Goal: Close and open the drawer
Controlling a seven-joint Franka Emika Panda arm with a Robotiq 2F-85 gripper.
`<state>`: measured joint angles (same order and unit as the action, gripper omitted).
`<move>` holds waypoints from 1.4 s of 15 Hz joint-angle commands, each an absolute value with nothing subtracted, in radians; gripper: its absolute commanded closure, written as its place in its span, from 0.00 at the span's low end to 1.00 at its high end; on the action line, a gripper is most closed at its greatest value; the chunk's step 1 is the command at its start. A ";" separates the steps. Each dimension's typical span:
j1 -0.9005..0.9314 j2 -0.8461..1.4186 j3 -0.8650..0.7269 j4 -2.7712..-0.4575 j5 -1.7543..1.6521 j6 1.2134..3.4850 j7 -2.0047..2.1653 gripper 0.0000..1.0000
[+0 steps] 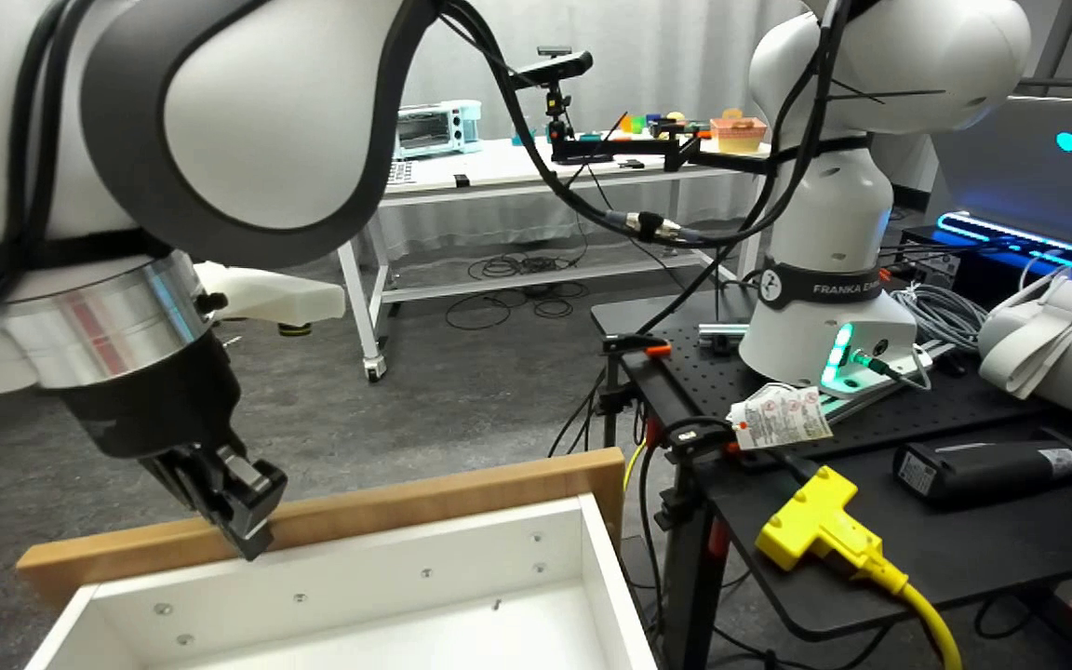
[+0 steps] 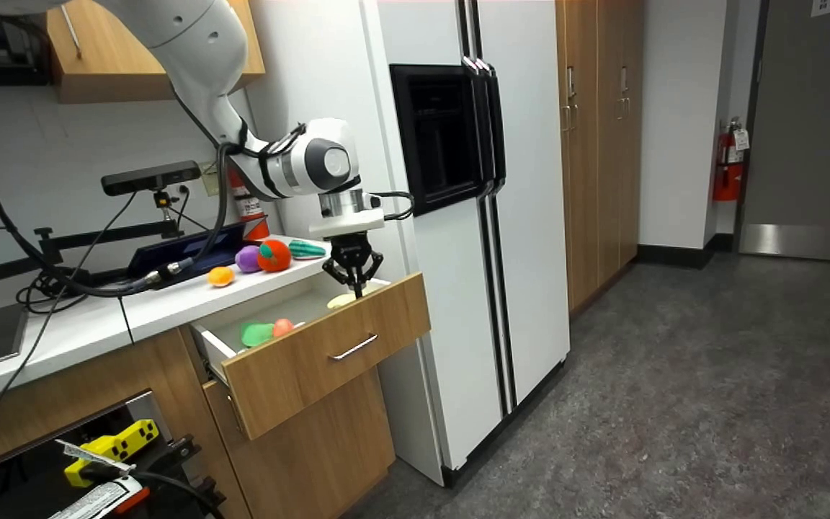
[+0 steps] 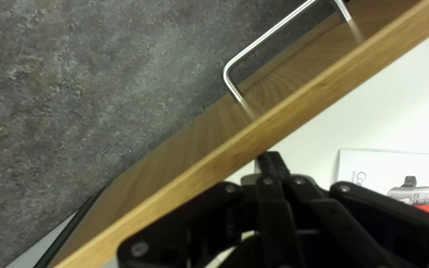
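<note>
The drawer stands pulled open in both exterior views; its tan wood front (image 1: 443, 502) and white inside show, and its front panel (image 2: 292, 371) has a metal handle (image 2: 354, 347). My gripper (image 1: 252, 540) is shut, with nothing seen between its fingers. It points down just inside the drawer, behind the front panel, as an exterior view (image 2: 359, 290) shows too. In the wrist view the fingertips (image 3: 273, 160) lie together against or very near the inner side of the panel's top edge (image 3: 214, 163); contact cannot be told. The handle (image 3: 266, 36) is on the far side of the panel.
Toy food (image 2: 256, 334) lies in the drawer, with a printed white sheet or box (image 3: 389, 167). More toys (image 2: 274, 255) stand on the white counter (image 2: 148, 310). A white refrigerator (image 2: 530, 238) is beside the drawer. A black cart (image 1: 983, 549) with a yellow power splitter (image 1: 815, 521) stands close by.
</note>
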<state>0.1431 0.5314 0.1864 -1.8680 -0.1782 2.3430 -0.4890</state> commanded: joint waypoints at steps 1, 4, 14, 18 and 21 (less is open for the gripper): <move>0.125 0.446 0.155 -1.910 -0.211 2.309 -0.463 1.00; 0.105 0.412 0.141 -1.918 -0.195 2.294 -0.465 1.00; 0.081 0.361 0.146 -1.869 -0.182 2.260 -0.527 1.00; 0.088 0.343 0.182 -1.874 -0.151 2.263 -0.539 1.00; 0.092 0.327 0.215 -1.884 -0.119 2.278 -0.544 1.00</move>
